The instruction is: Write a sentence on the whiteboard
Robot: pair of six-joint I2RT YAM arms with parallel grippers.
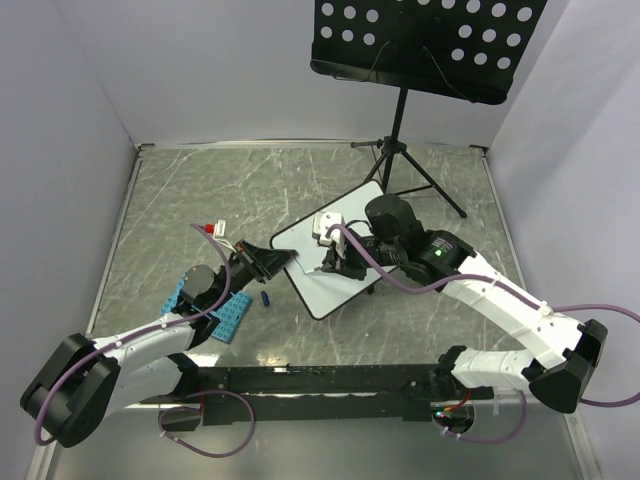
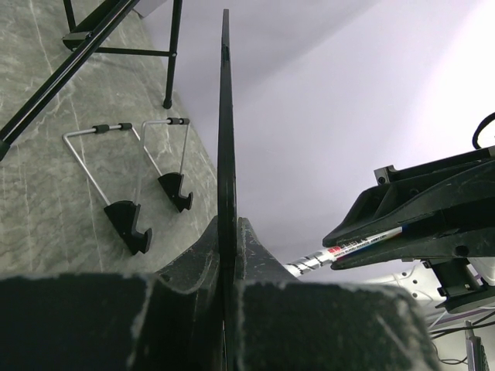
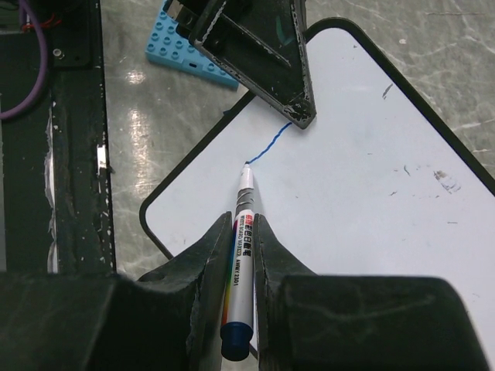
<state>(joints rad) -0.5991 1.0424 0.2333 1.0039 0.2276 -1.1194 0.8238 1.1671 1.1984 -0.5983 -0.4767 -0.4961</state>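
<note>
Left claw [image 1: 289,260] pinches the whiteboard [image 1: 318,290], blue plate [image 1: 232,315] beside, music stand [image 1: 425,40] behind.

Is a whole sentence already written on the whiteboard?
No, the only writing on the whiteboard is one short blue stroke at the marker tip.

Grey marbled table [image 1: 180,190] carries whiteboard [image 1: 325,290], blue studded plate [image 1: 232,318], small blue cap [image 1: 266,297], music-stand tripod [image 1: 400,150] at back.

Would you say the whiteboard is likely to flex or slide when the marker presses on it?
Probably stiff: the whiteboard shows a straight edge. Likely light, being thin. It should hardly slide, since the left gripper clamps its rim.
</note>
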